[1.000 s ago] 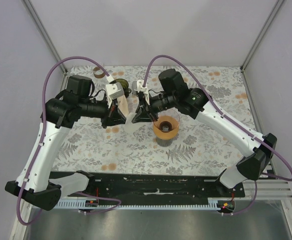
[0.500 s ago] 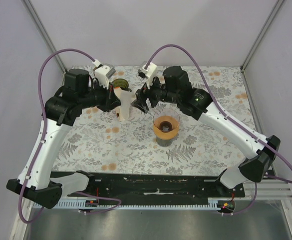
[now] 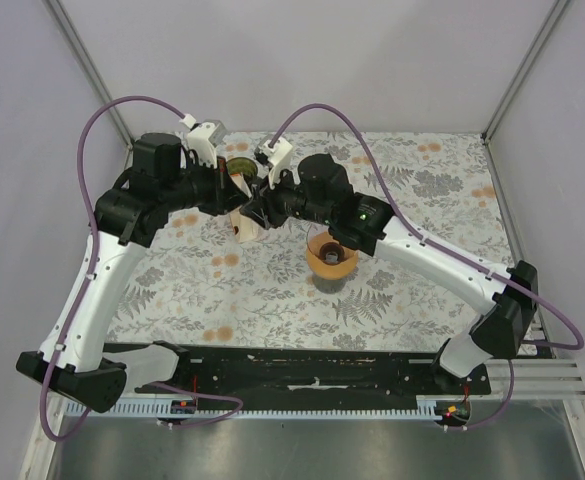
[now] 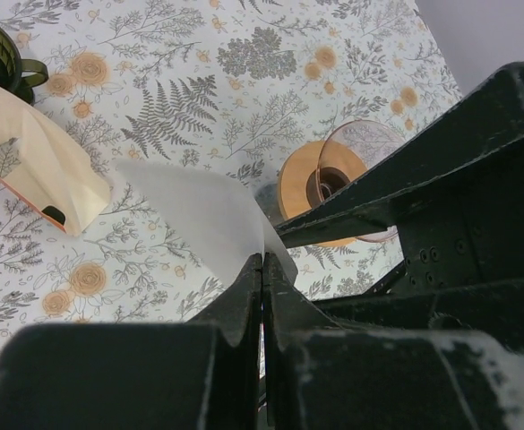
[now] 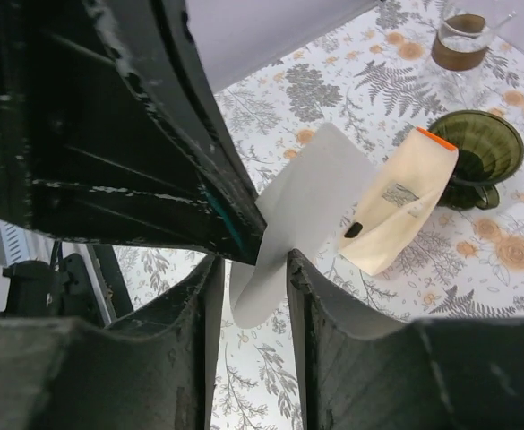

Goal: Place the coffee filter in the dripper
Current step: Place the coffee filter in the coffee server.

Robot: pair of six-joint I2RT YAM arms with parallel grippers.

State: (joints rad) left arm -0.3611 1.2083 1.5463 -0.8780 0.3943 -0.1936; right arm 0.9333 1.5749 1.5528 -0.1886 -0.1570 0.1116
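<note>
Top view: your two grippers meet over the floral table (image 3: 422,280), with the dripper (image 3: 332,255) at 4 o'clock from them and apart from both. The green cup (image 3: 239,168) stands at 12 o'clock from the meeting point. Left wrist view: your left gripper (image 4: 262,260) has its fingers pressed together on the near corner of the filter (image 4: 199,210), a white paper sheet that fans up and away from the pinch. Here the dripper, orange with a clear rim, lies at 2 o'clock from the pinch, and the pack (image 4: 42,166), a cream bag with an orange edge, lies on the table at 10 o'clock. Right wrist view: your right gripper (image 5: 254,260) has its fingers spread, one on each side of the filter's lower part. You cannot tell from this view whether either finger touches the paper. The left gripper's black body fills the upper left of this view and ends at the paper's edge. The pack appears at 3 o'clock from the filter, the green cup beyond it at 2 o'clock, and a clear glass (image 5: 463,40) vessel with a brown band at 1 o'clock.
</note>
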